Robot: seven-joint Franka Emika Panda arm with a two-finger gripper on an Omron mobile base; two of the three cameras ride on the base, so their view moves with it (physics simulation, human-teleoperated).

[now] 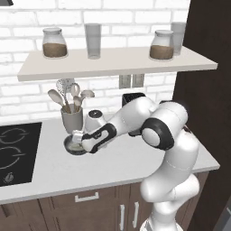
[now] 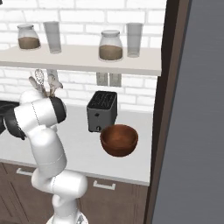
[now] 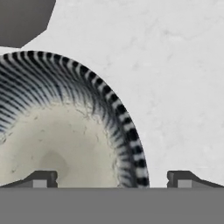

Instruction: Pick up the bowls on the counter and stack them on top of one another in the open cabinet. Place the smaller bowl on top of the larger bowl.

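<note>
2 bowls wait on the counter (image 1: 49, 173), well apart: the smaller bowl (image 1: 75, 146) sits just in front of the grey utensil cup (image 1: 72, 120), near the black cooktop (image 1: 16, 151), while the larger bowl (image 2: 119, 140), glossy reddish-brown, stands close to the dark toaster (image 2: 102, 111) toward the other end. Neither is on the open cabinet (image 1: 117, 63) yet, so the stacking has not begun; that shelf carries 2 lidded jars (image 1: 54, 43) of brown stuff and 2 clear glasses (image 1: 93, 40), with bare board between them.

Judging from the pose, the step in hand is the reach for the smaller bowl. In the left base view the arm bends low and the gripper (image 1: 80, 139) hangs right over that bowl. The hand view looks straight down: the bowl's striped rim and pale inside (image 3: 57, 144) fill the left half, and the jaws stand spread wide with nothing between them, 1 fingertip (image 3: 41, 178) over the bowl's inside and the other out over bare counter, so the rim lies between them.

Next, I would judge, the hand needs to sink until the fingers straddle that rim wall, then close on it and lift. The wall is thin and sloped, so a shallow bite could slip. Since the grey bowl must end on top, it may need parking on the shelf until the brown one is placed.
</note>
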